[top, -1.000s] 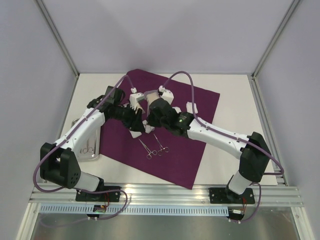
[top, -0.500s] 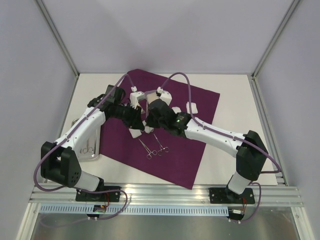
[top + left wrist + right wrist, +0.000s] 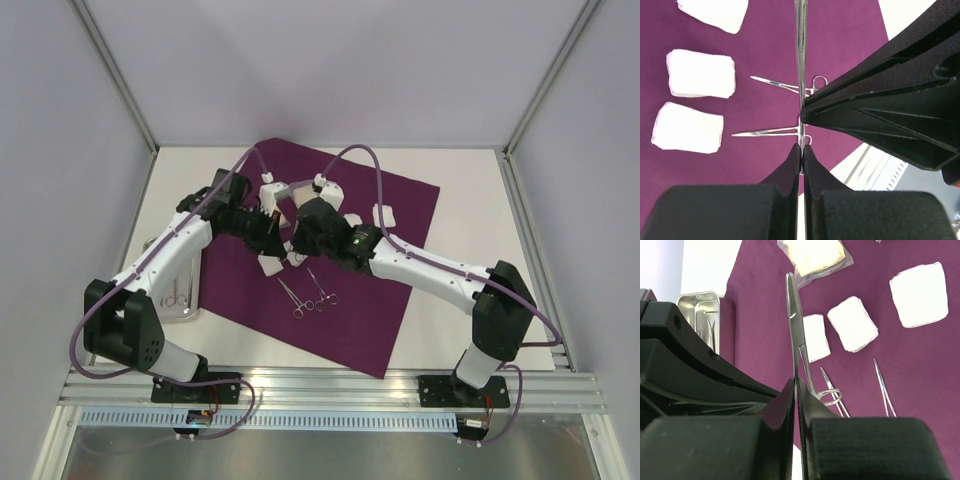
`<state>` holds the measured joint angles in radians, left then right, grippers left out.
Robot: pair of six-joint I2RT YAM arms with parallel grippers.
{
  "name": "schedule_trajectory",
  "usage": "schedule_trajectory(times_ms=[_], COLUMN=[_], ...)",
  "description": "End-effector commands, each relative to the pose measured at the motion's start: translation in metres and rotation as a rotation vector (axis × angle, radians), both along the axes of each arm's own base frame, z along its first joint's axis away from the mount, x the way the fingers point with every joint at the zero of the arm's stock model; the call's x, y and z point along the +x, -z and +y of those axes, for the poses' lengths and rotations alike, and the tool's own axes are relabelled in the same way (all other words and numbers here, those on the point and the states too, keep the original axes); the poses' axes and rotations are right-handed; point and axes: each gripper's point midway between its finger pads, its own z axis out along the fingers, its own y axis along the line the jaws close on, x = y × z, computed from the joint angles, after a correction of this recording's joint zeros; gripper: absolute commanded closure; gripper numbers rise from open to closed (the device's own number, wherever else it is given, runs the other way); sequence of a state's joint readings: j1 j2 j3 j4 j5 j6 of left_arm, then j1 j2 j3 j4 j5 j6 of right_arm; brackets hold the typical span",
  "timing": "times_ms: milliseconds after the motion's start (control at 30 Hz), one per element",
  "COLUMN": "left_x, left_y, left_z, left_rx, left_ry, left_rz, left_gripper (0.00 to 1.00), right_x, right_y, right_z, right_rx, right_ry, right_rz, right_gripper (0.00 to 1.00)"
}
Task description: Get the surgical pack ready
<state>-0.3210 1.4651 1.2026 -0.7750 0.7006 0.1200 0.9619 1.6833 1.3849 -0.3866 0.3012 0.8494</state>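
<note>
The left gripper [image 3: 801, 155] and right gripper [image 3: 794, 390], both closed on one steel forceps [image 3: 800, 60], meet over the middle of the surgical pack [image 3: 370, 320], which lies spread flat directly beneath them, equally near to each.

two forceps [image 3: 322, 289] on the surgical pack [image 3: 360, 320], gauze pads [image 3: 385, 215] behind them, tray [image 3: 190, 312] left of the pack
</note>
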Motion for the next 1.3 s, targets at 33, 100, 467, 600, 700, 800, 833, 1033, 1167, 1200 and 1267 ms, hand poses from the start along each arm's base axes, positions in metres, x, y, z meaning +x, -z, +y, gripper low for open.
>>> schedule_trajectory(times_ms=[33,100,467,600,700,800,833,1033,1167,1200,1267], left_x=[0.007,0.008,0.003,-0.006,-0.026,-0.040,-0.045,-0.065,-0.071,-0.072,-0.074], left_y=[-0.010,-0.007,0.018,0.015,0.023,0.025,0.031,0.048,0.063,0.067,0.072], left_z=[-0.002,0.004,0.108,0.179,0.217,0.242,0.256,0.277,0.282,0.282,0.282], left_rx=[0.012,0.048,0.128,0.104,0.126,0.114,0.095,0.029,0.074,0.069,0.070], left_ry=[-0.012,-0.017,-0.213,-0.387,-0.438,-0.447,-0.485,-0.477,-0.459,-0.448,-0.442], left_rz=[-0.026,-0.041,0.002,-0.003,0.022,0.042,0.088,0.174,0.191,0.201,0.215], left_gripper=[1.00,1.00,1.00,1.00,1.00,1.00,1.00,1.00,1.00,1.00,1.00], right_x=[0.006,0.004,-0.021,-0.023,-0.027,-0.031,-0.031,-0.033,-0.032,-0.033,-0.032], right_y=[-0.021,-0.027,-0.044,-0.029,-0.011,-0.002,0.004,0.020,0.024,0.027,0.025], right_z=[0.010,0.009,0.003,-0.005,-0.009,-0.010,-0.010,-0.011,-0.010,-0.011,-0.010], right_rx=[0.048,0.047,0.037,-0.003,-0.041,-0.067,-0.079,-0.139,-0.155,-0.165,-0.170], right_ry=[0.002,-0.019,-0.173,-0.164,-0.168,-0.184,-0.187,-0.194,-0.186,-0.185,-0.184], right_rz=[-0.037,-0.050,-0.085,-0.063,-0.028,0.001,0.012,0.059,0.080,0.093,0.093], right_gripper=[0.89,0.77,0.54,0.55,0.56,0.56,0.56,0.56,0.56,0.56,0.56])
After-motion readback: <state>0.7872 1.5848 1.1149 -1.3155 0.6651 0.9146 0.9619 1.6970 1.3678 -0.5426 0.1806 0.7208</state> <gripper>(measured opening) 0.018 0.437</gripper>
